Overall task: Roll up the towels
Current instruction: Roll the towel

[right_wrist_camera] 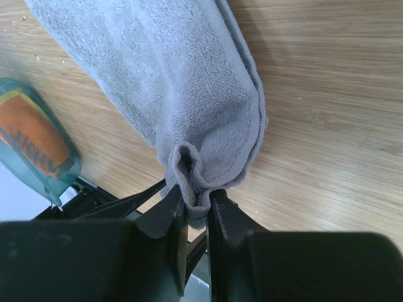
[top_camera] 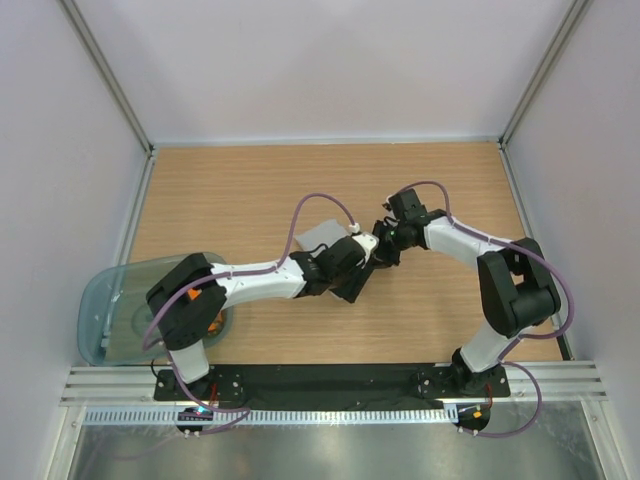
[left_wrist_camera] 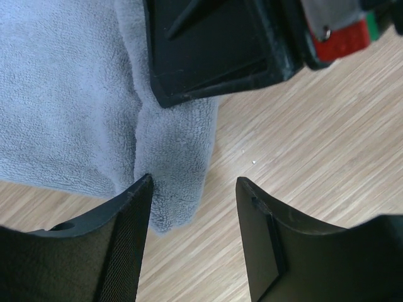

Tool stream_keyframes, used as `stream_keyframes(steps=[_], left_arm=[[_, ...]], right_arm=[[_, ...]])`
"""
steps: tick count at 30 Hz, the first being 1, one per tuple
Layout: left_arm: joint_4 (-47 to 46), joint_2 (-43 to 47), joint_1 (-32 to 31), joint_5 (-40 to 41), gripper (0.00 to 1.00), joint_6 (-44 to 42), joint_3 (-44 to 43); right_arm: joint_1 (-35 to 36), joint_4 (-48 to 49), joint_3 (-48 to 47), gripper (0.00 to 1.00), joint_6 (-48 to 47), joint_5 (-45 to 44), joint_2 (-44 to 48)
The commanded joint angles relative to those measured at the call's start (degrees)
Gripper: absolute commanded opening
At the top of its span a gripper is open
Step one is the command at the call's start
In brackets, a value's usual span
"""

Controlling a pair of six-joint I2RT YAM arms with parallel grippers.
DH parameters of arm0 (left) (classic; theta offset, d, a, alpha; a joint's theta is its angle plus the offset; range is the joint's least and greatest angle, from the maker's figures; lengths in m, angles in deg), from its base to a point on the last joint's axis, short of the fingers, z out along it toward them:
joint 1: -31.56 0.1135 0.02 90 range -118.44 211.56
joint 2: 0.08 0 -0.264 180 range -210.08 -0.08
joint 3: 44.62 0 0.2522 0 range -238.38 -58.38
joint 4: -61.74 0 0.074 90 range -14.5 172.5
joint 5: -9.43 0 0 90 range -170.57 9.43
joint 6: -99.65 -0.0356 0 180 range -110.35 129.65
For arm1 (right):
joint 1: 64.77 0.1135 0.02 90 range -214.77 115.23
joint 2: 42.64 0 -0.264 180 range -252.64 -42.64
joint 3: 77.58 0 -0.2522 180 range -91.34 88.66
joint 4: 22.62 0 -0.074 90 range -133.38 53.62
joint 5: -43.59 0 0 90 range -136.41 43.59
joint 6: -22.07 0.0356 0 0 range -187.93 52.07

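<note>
Grey towel (right_wrist_camera: 189, 82) mid-table, looks half-rolled. R gripper (right_wrist_camera: 196, 204) pinches its bunched end; L gripper (left_wrist_camera: 195, 182) is spread beside its edge. Rolling step, I'd say; next, L must clamp that edge. Orange towel (right_wrist_camera: 28, 132) sits in tub (top_camera: 100, 300).

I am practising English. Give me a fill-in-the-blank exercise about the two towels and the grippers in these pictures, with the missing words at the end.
1. The grey towel lies on the wooden ____.
2. The right gripper is ____ on one end of the grey towel.
3. The left gripper has its jaws ____, gripping nothing.
4. The orange towel lies inside the teal ____.

Missing words: table, shut, open, tub.
</note>
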Motion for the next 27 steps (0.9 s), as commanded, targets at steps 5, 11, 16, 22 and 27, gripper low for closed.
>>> stream_keyframes(steps=[5,11,16,22,27], left_arm=[[-5.67,-3.19,-0.23,0.53,0.55,-1.14,1.39],[-8.22,-5.31,-0.23,-0.26,0.49,-0.7,3.84],[-9.37,-6.1,-0.23,-0.09,0.45,-0.61,5.61],[-11.03,-6.11,-0.23,0.88,0.31,-0.26,9.21],[-9.65,-4.96,-0.15,-0.87,0.11,0.79,8.26]], right_arm=[[-2.05,1.37,0.76,0.01,1.09,5.94,-0.69],[-3.8,1.63,1.37,0.01,1.01,8.32,-1.48],[-4.86,2.16,1.38,0.01,1.36,10.69,-2.71],[-6.97,2.42,1.55,0.01,1.27,13.93,-3.76],[-8.72,1.99,2.43,0.01,-0.4,13.69,-4.73]])
